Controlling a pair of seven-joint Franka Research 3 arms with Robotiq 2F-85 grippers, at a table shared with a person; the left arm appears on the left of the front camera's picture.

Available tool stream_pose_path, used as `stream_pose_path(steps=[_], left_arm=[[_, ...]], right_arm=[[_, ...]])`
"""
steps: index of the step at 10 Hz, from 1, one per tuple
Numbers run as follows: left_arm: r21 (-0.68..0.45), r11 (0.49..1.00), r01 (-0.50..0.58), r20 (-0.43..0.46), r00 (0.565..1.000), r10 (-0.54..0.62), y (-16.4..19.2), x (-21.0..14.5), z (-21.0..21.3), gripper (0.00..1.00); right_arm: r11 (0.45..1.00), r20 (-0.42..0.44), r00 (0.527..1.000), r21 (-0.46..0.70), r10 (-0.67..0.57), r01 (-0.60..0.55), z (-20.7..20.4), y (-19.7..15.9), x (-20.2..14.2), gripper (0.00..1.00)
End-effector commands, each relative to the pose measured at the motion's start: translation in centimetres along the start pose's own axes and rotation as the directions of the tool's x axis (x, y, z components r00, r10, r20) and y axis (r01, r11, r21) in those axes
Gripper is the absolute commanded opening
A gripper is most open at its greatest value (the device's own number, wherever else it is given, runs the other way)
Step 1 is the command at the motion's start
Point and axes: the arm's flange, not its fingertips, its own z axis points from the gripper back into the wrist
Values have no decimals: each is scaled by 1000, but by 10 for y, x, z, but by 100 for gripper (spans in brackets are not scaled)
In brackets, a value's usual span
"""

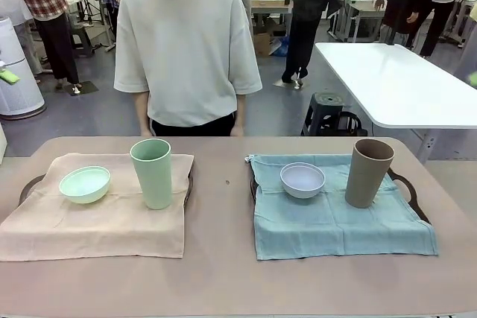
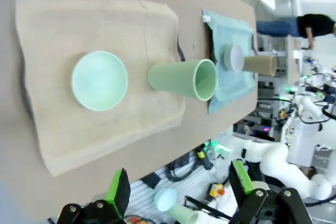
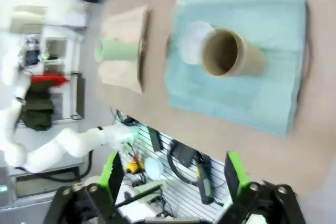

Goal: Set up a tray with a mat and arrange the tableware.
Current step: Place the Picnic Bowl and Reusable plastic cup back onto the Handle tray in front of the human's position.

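- Tableware sits matte and upright: mint green bowl (image 1: 85,184) beside mint green tumbler (image 1: 152,172) on the beige mat (image 1: 89,225).
- Pale bowl (image 1: 302,179) and tan-brown tumbler (image 1: 368,172) sit on the blue mat (image 1: 335,229).
- My left fingers (image 2: 119,191) and right fingers (image 3: 111,174) spread wide, empty, above the tabletop (image 1: 223,273).

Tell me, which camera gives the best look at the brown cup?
The front view: the tan-brown tumbler stands upright and sharp on the blue mat, right of the pale bowl. The right wrist view shows it larger and down into its mouth, but blurred. The left wrist view shows it small and far off.
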Motion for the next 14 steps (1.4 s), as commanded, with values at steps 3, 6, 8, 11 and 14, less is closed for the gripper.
stream_pose_path(steps=[3, 6, 8, 11, 14], left_arm=[[-9, 1000, -20, -21, 1000, 20, -13, 5, -13, 100], [-273, 954, -123, -64, 992, 110, 48, 11, 31, 100], [-386, 905, -180, -143, 981, 135, 99, 10, 46, 100], [-433, 876, -212, -206, 969, 133, 132, 5, 58, 100], [-421, 880, -218, -172, 972, 159, 130, -11, 43, 100]], right_arm=[[1000, -1, 1000, -6, -6, 6, 0, -2, 1, 100], [881, -152, 982, 443, -112, 169, 21, -54, 4, 100], [775, -160, 962, 570, -220, 272, 40, -112, -10, 100], [753, -237, 943, 570, -234, 330, 33, -135, -22, 100], [748, -188, 949, 585, -252, 314, 38, -141, -39, 100]])
